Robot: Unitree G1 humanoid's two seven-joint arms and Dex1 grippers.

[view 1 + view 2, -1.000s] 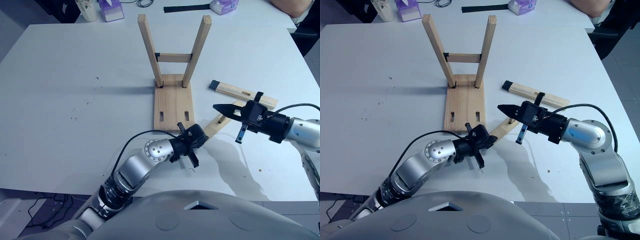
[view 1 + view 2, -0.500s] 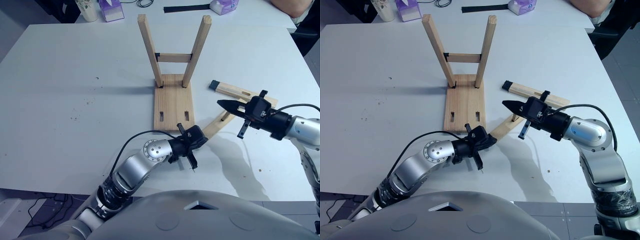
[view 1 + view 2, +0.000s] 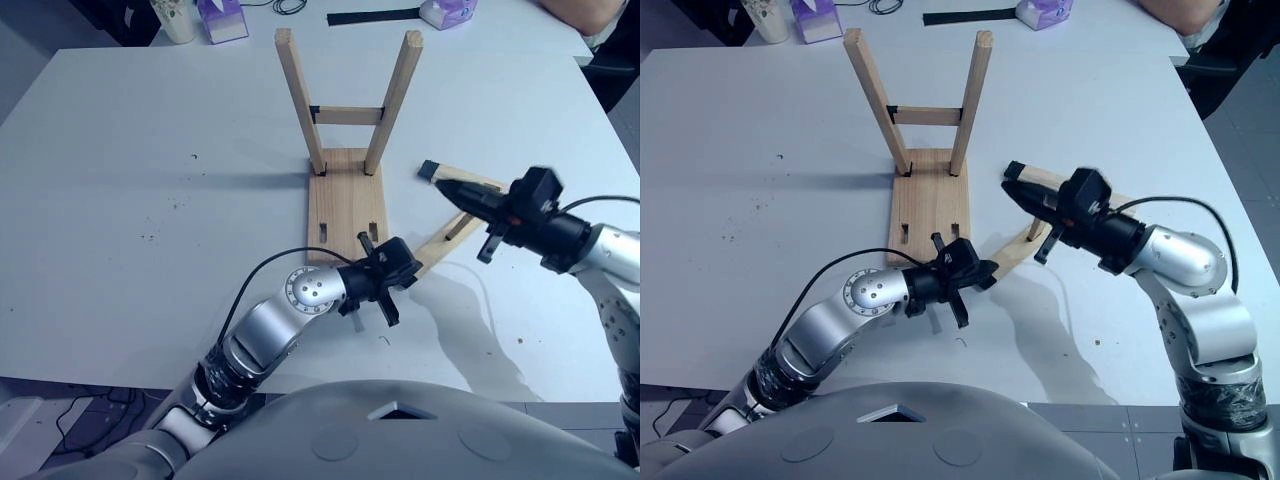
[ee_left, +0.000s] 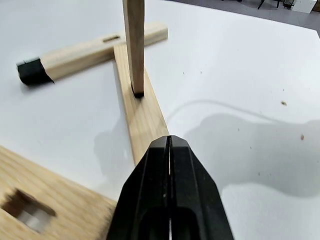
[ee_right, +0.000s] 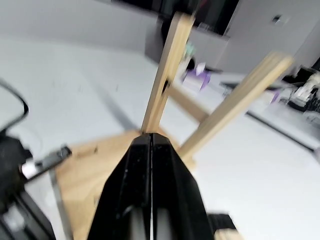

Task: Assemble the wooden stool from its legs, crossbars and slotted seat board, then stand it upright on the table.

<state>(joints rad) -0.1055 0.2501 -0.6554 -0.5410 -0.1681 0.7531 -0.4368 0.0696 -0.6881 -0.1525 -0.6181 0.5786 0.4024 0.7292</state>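
White worktop (image 3: 150, 130), small dark specks (image 3: 160, 222); purple tissue pack (image 3: 221, 18), cup (image 3: 175, 18), black strip (image 3: 372, 16) along far edge; grey floor (image 3: 1250, 110) on the right.

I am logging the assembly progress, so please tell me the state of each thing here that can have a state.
seat board: flat on the table, near slots empty.
fitted legs: two, standing in the board's far end, joined by a crossbar.
loose legs: lying on the table, not fitted.
left gripper: shut, empty.
right gripper: shut, empty.
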